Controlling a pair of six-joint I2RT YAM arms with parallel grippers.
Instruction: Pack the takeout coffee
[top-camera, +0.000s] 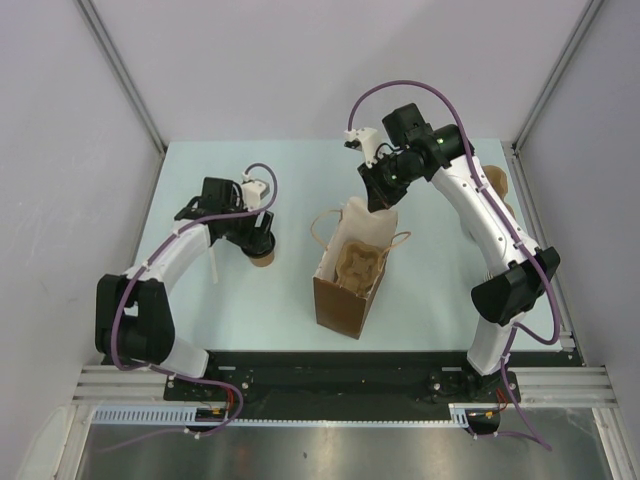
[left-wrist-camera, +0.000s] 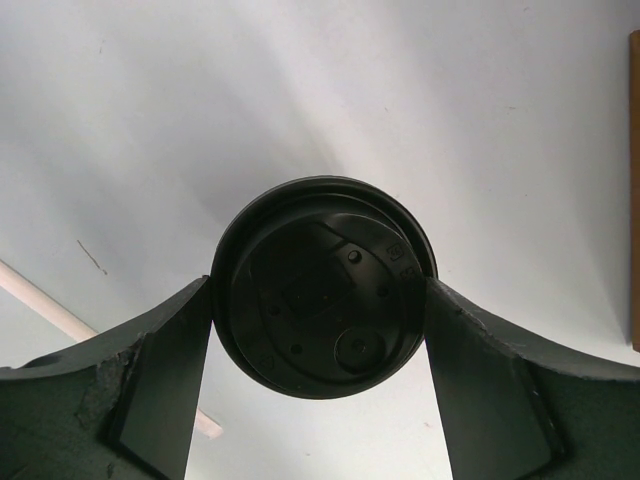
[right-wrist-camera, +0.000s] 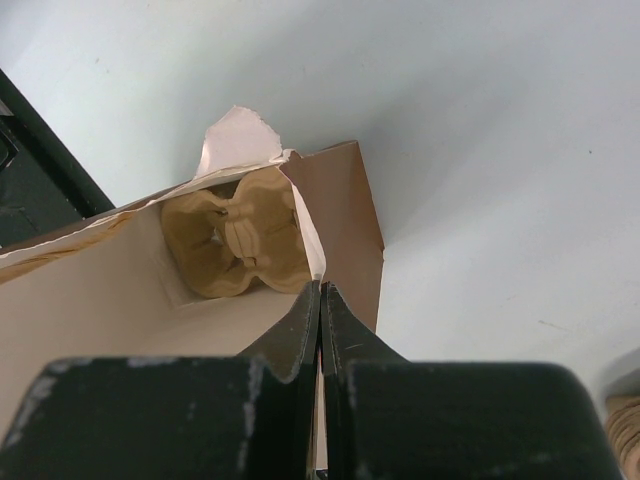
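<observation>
The takeout coffee (top-camera: 264, 259) stands on the table left of the brown paper bag (top-camera: 338, 305); only its brown base shows under my left gripper (top-camera: 259, 246). In the left wrist view its round black lid (left-wrist-camera: 322, 287) fills the gap between the fingers (left-wrist-camera: 165, 380), which press against both sides of it. My left gripper (left-wrist-camera: 320, 290) is shut on the cup. My right gripper (top-camera: 380, 200) is at the bag's far rim. Its fingertips (right-wrist-camera: 321, 288) are shut on the white inner edge of the bag (right-wrist-camera: 345, 215), holding it open.
A moulded pulp cup carrier (top-camera: 357, 265) lies inside the bag, also visible as the carrier (right-wrist-camera: 235, 240) in the right wrist view. A stack of pulp cup carriers stands at the right behind the right arm. A thin white stick (top-camera: 215, 265) lies by the left arm.
</observation>
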